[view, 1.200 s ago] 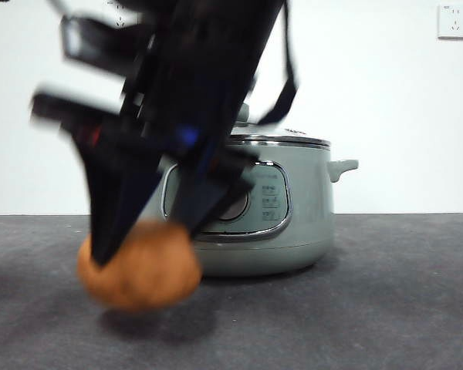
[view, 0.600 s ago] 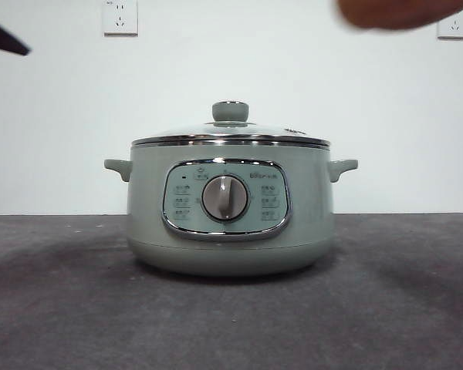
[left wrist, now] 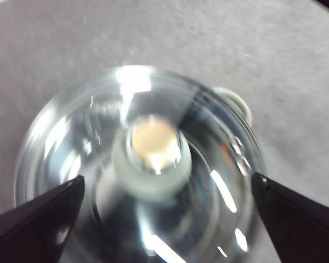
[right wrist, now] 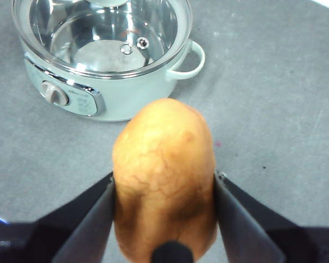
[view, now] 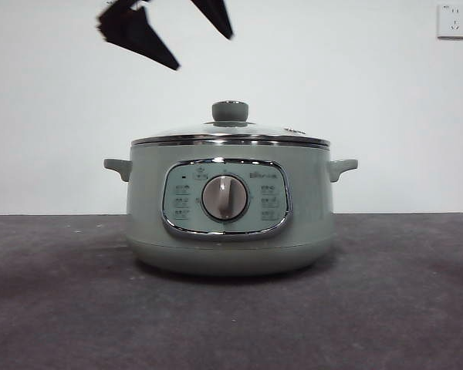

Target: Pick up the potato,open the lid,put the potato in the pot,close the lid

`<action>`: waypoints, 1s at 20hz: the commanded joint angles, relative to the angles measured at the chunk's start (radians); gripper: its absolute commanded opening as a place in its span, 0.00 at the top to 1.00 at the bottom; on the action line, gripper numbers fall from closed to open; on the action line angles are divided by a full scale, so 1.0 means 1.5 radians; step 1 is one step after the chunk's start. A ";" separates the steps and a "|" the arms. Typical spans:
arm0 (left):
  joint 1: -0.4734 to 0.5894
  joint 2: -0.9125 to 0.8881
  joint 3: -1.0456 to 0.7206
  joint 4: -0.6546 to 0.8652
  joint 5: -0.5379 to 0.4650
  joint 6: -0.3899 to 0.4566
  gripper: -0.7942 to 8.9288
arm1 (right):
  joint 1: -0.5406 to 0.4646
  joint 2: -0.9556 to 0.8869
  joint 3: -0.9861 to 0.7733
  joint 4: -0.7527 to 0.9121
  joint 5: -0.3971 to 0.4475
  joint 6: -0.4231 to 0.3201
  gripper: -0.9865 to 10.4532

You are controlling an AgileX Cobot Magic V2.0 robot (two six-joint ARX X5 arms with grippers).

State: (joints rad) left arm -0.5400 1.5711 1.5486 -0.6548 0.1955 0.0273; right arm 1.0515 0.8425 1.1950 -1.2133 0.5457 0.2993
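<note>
The sage-green pot (view: 230, 208) stands mid-table with the glass lid (view: 230, 132) shut on it, its green knob (view: 230, 112) on top. My left gripper (view: 204, 52) hangs open above the lid, a little to the left of the knob. In the left wrist view the open left gripper (left wrist: 167, 178) straddles the knob (left wrist: 153, 150) from above without touching it. My right gripper (right wrist: 163, 183) is shut on the orange-brown potato (right wrist: 164, 175), held high in the air beside the pot (right wrist: 98, 93). The potato and the right gripper are out of the front view.
The grey table (view: 386, 308) spreads around the pot, with a white wall behind and a wall socket (view: 454, 21) at the top right. The pot's side handles (view: 343, 166) stick out left and right.
The right arm lifted the potato from the table in front of the pot, up and right, out of the front view. The left gripper came in from the upper left above the lid.
</note>
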 commanded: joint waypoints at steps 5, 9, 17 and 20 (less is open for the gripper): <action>-0.033 0.113 0.065 0.028 -0.058 0.024 0.22 | 0.001 -0.002 -0.002 0.005 -0.016 0.039 0.92; -0.038 0.138 0.065 0.021 -0.061 0.023 0.22 | 0.001 -0.002 -0.002 0.006 -0.017 0.041 0.92; -0.042 0.157 0.065 0.011 -0.062 0.024 0.79 | 0.001 -0.002 -0.002 0.005 -0.017 0.042 0.92; -0.041 0.157 0.065 0.036 -0.062 0.024 0.93 | 0.001 -0.002 -0.002 0.005 -0.017 0.043 0.92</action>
State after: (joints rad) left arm -0.5987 1.7981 1.6455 -0.6125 0.0940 0.0528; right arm 1.0519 0.8410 1.1950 -1.2110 0.5194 0.3523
